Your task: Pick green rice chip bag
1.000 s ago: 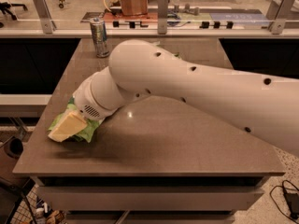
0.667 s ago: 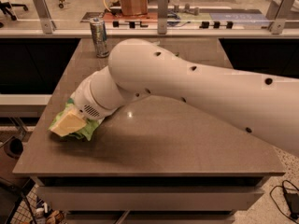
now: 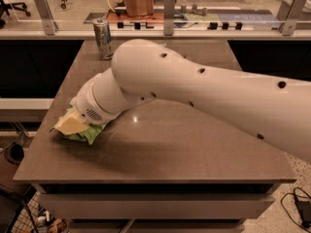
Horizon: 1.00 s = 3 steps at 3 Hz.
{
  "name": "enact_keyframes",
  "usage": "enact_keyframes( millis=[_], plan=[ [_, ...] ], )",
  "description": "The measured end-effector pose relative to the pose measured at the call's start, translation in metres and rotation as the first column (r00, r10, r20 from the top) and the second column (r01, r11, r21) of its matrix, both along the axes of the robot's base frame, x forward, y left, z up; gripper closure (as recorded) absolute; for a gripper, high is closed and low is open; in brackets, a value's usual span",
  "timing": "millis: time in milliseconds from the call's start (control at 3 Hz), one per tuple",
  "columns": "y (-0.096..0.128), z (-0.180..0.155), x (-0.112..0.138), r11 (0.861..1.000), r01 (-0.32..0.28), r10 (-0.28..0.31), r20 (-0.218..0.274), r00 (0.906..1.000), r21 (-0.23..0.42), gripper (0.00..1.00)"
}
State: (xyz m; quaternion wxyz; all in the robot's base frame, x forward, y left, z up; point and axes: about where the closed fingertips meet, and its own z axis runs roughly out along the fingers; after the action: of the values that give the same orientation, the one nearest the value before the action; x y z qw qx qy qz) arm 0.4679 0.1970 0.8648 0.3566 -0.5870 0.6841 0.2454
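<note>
The grey tabletop (image 3: 194,144) is crossed by the white arm (image 3: 204,89), which reaches in from the right edge. The green rice chip bag (image 3: 88,134) lies by the left edge near the front-left corner. A can (image 3: 102,39) stands near the back-left corner. The gripper (image 3: 73,124) rests on the bag; whether it is grasping cannot be told.

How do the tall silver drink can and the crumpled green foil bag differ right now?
The silver drink can stands upright at the table's far edge; the green foil bag lies crumpled by its near-left edge. The can is free; the bag is partly covered by the gripper. Both rest on the brown table.
</note>
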Motion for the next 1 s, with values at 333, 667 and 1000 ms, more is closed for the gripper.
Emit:
enact_keyframes(
  millis=[333, 667, 1000],
  plan=[
    [0.000, 0.000, 0.000, 1.000, 0.000, 0.000, 0.000, 1.0000, 0.000, 1.00],
    [-0.001, 0.001, 0.001, 0.999, -0.011, 0.011, 0.007, 0.9999, 0.042, 1.00],
    [-0.002, 0.012, 0.016, 0.968, -0.003, 0.007, -0.016, 0.9998, 0.251, 1.00]
  ],
)
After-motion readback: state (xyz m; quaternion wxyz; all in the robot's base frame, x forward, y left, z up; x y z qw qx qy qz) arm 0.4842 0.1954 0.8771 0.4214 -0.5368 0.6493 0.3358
